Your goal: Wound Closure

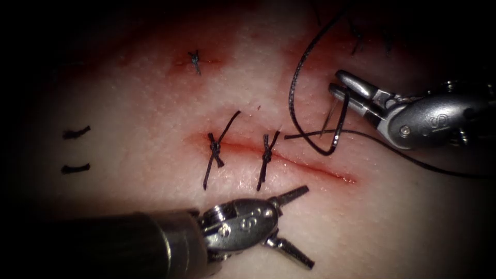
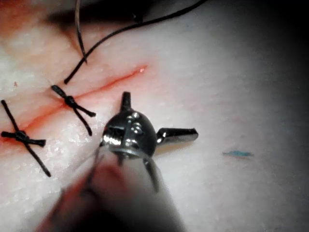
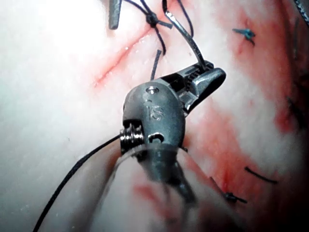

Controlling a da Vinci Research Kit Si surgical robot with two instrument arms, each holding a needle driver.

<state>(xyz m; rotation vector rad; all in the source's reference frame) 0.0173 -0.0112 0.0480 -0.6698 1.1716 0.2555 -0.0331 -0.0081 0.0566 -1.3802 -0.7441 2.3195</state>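
Nearest the endoscope, the left arm's tool (image 1: 293,226) hovers below the cut (image 1: 289,157) with its jaws spread wide and holding nothing, one jaw pointing up toward the wound and the other away from it; the left wrist view shows the same wide-open tool (image 2: 159,116) above bare tissue (image 2: 241,87). Beyond it, the cut runs across the tissue (image 1: 129,206) from left to lower right, with red fluid (image 1: 330,173) along its open right end. Two knotted stitches cross it: the left stitch (image 1: 214,149) and the middle stitch (image 1: 267,155), each with dark cut tails sticking out on both sides. Farther back and to the right of the cut, the right arm's tool (image 1: 338,88) has its jaws closed on the curved needle (image 1: 338,129), gripping it near its upper end, so the curve hangs down from the jaws and sweeps left, clear of the tissue. The right wrist view shows the needle (image 3: 186,38) clamped at the jaw tips. Dark thread (image 1: 297,77) loops upward from the needle's lower end, and another strand trails off to the right. Farthest away sits an older knot (image 1: 195,61), and two short thread marks (image 1: 76,150) lie at far left.
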